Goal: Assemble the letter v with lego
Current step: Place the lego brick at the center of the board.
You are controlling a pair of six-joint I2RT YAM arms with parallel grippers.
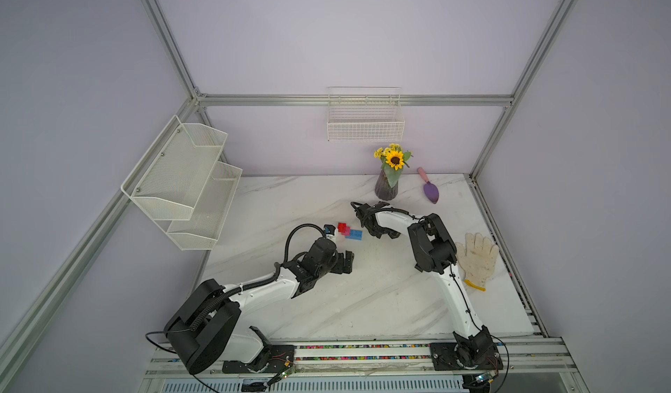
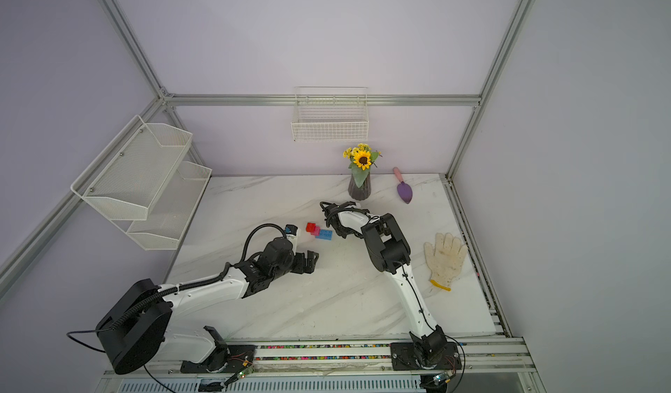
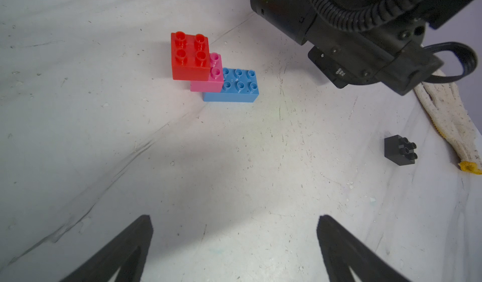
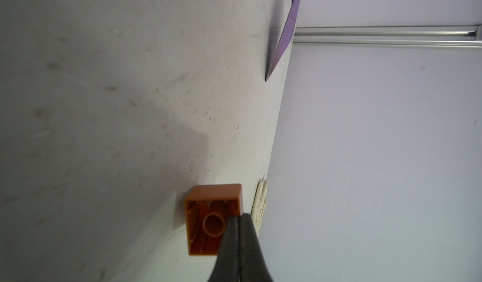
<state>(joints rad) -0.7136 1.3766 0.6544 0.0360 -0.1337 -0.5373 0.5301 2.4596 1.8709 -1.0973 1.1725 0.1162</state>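
Note:
A red brick point(image 3: 190, 56) sits on a pink brick point(image 3: 208, 82), which sits on one end of a longer light-blue brick point(image 3: 234, 87). This stepped stack point(image 1: 348, 230) stands mid-table in both top views. My left gripper point(image 3: 234, 218) is open and empty, hovering in front of the stack point(image 1: 347, 263). My right gripper point(image 4: 238, 216) is shut on one wall of an orange-brown brick point(image 4: 208, 197), whose hollow underside faces the camera. In a top view the right gripper point(image 1: 379, 232) hangs just right of the stack. A black brick point(image 3: 400, 150) lies on its side near the glove.
A vase of sunflowers point(image 1: 386, 187) and a purple trowel point(image 1: 430, 191) stand at the back of the table. A white glove point(image 1: 477, 260) lies at the right. A wire basket point(image 1: 365, 126) hangs on the back wall, a mesh shelf point(image 1: 188, 184) on the left.

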